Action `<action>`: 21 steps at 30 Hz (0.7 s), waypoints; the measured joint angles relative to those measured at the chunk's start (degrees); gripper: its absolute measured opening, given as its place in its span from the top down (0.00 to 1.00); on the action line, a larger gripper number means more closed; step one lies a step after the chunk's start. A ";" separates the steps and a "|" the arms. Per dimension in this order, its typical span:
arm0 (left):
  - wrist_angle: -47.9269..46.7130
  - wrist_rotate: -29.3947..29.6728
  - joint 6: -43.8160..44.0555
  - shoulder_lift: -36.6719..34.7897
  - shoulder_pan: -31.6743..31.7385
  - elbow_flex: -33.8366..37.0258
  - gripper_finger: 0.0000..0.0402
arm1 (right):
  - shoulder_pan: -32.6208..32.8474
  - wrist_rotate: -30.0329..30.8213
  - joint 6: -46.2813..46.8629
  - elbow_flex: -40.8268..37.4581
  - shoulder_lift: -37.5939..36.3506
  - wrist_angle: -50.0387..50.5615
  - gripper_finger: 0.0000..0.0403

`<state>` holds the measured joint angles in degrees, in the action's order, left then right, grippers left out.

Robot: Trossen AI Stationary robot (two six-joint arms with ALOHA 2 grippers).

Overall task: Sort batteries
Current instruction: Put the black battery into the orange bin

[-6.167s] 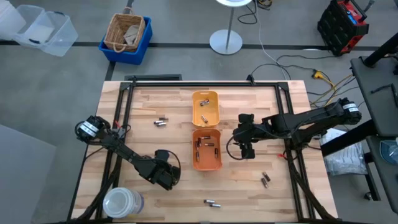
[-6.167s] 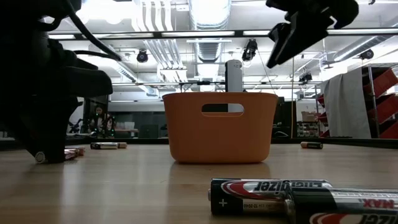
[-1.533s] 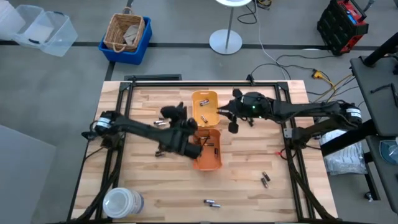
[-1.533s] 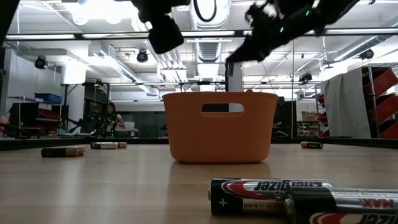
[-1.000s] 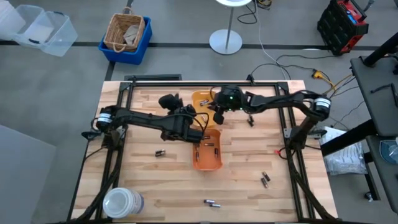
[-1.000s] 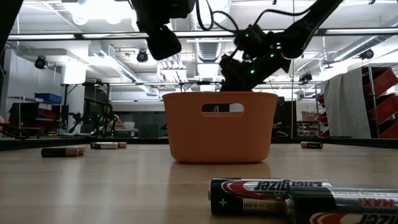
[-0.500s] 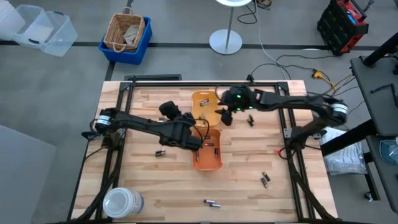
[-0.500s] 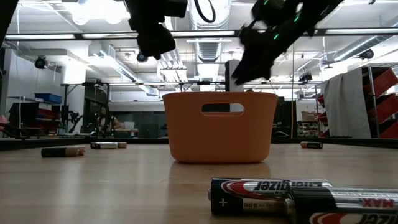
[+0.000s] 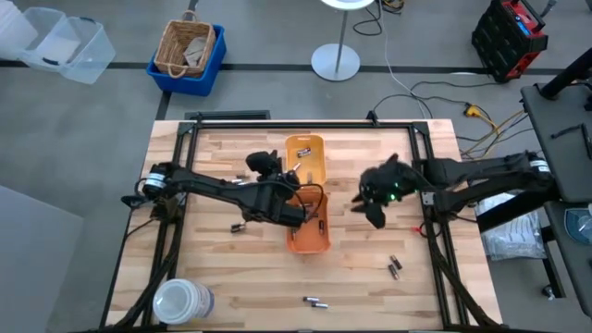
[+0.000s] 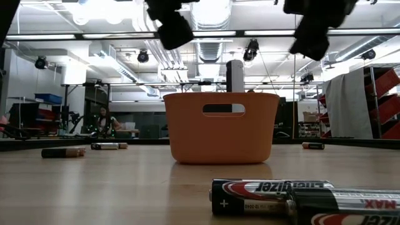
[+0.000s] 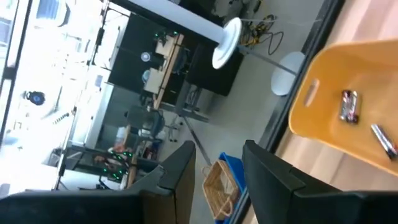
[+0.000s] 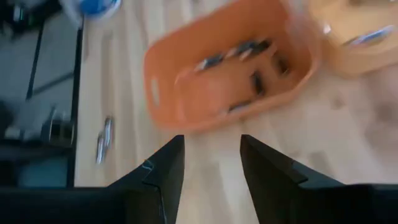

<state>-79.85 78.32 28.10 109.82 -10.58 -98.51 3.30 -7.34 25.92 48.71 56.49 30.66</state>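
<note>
While both arms hang over the wooden table [image 9: 222,268], nothing is gripped. Two trays sit end to end mid-table: orange tray [image 9: 310,239] nearer the front edge, w/ several batteries [image 12: 249,48] lying inside, and yellow-orange tray [image 9: 306,155] behind it, w/ a couple more batteries [image 11: 349,106].

Left gripper [image 9: 298,213] is at the orange tray's left rim; in the left wrist view its fingers [image 11: 177,171] stand apart w/ a narrow gap, nothing between.

Right gripper [image 9: 368,205] is to the right of the orange tray, above the wood; fingers [image 12: 163,169] apart, moderately wide, empty.

Loose batteries on the table: one pair [image 9: 239,226] left of the orange tray, one pair [image 9: 395,267] front-right, one pair [image 9: 315,302] near the front edge, showing close up in the low view [image 10: 275,195]. Round plastic tub at the front-left corner.
</note>
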 joint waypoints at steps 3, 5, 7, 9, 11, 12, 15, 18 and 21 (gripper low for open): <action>3.35 -0.27 -3.36 0.00 0.25 -2.40 0.72 | 4.88 0.11 0.47 -1.43 0.92 0.11 0.65; 5.12 -2.68 -5.16 0.00 0.19 -3.96 0.72 | 7.81 1.21 0.17 -1.97 2.12 0.05 0.67; 5.70 -6.44 -5.74 0.00 0.13 -5.01 0.72 | 10.25 3.33 0.14 -2.12 3.49 0.10 0.69; 5.84 -10.89 -5.78 0.00 -0.06 -5.38 0.72 | 12.16 4.51 0.29 -2.12 4.69 0.12 0.70; 5.74 -14.09 -5.97 0.00 -0.35 -5.20 0.72 | 13.36 4.53 1.37 -2.12 5.52 0.58 0.72; 5.72 -15.20 -6.05 0.00 -0.54 -4.90 0.72 | 13.72 4.59 2.13 -2.12 5.79 1.19 0.73; 5.47 -19.00 -6.70 0.00 -1.38 -3.75 0.72 | 14.46 6.18 5.22 -2.12 6.47 4.06 0.76; 5.50 -21.89 -7.25 0.00 -2.54 -1.95 0.72 | 15.19 6.28 8.21 -2.12 7.24 7.96 0.78; 5.50 -22.11 -7.26 0.00 -3.62 -0.24 0.72 | 15.90 6.25 11.87 -2.12 7.50 11.94 0.80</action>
<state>-74.35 56.21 20.84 109.82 -14.20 -98.75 19.21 -1.10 37.79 46.59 63.99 42.60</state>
